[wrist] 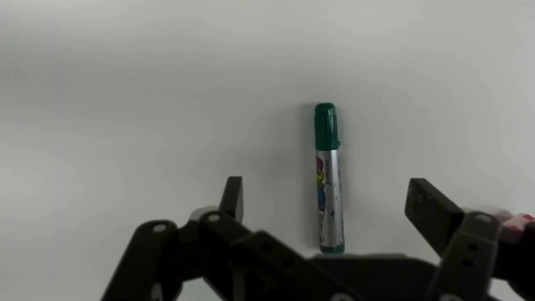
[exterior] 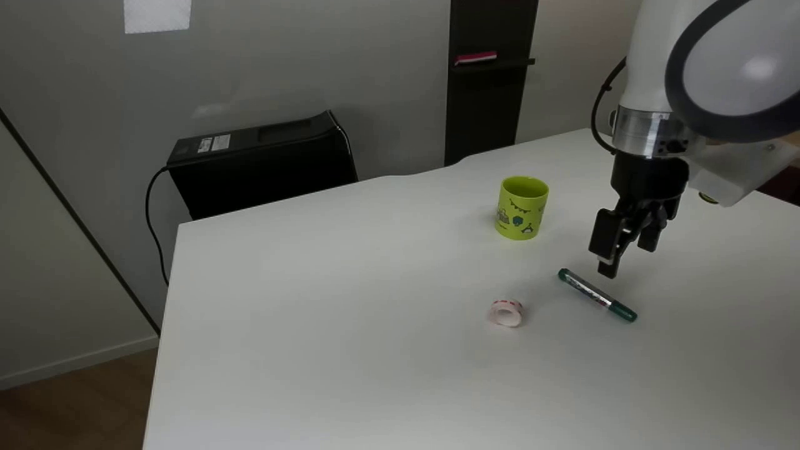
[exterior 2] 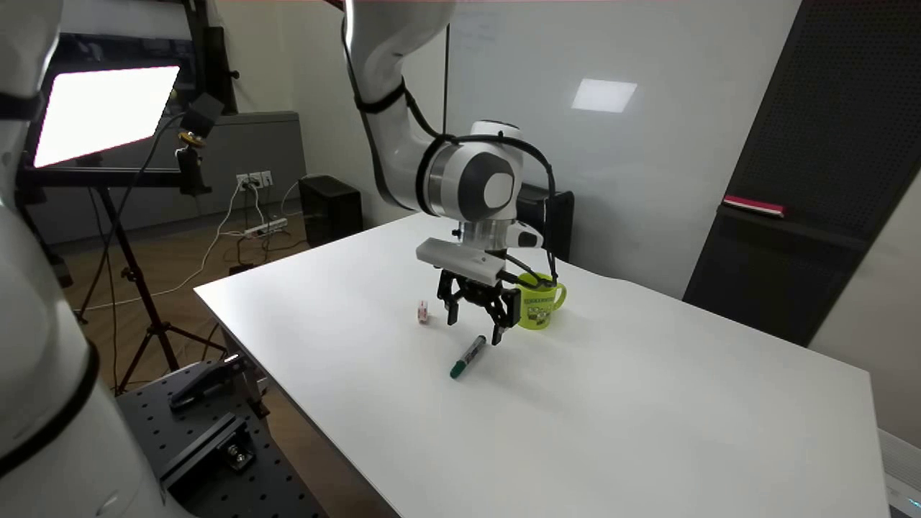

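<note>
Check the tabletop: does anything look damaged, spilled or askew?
The green-capped marker on the table has patchy print near its bottom end, as if scuffed. Nothing else stands out; no spill shows.

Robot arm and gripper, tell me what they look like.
The arm is white and rounded, with a dark grey ring, a silver collar and a black cable strapped on by black bands. The gripper is black, two-fingered, with jointed linkages and pale round screw heads.

White table (exterior: 350, 312), green marker (exterior: 597, 295), tape roll (exterior: 513, 309), mug (exterior: 521, 215)
</note>
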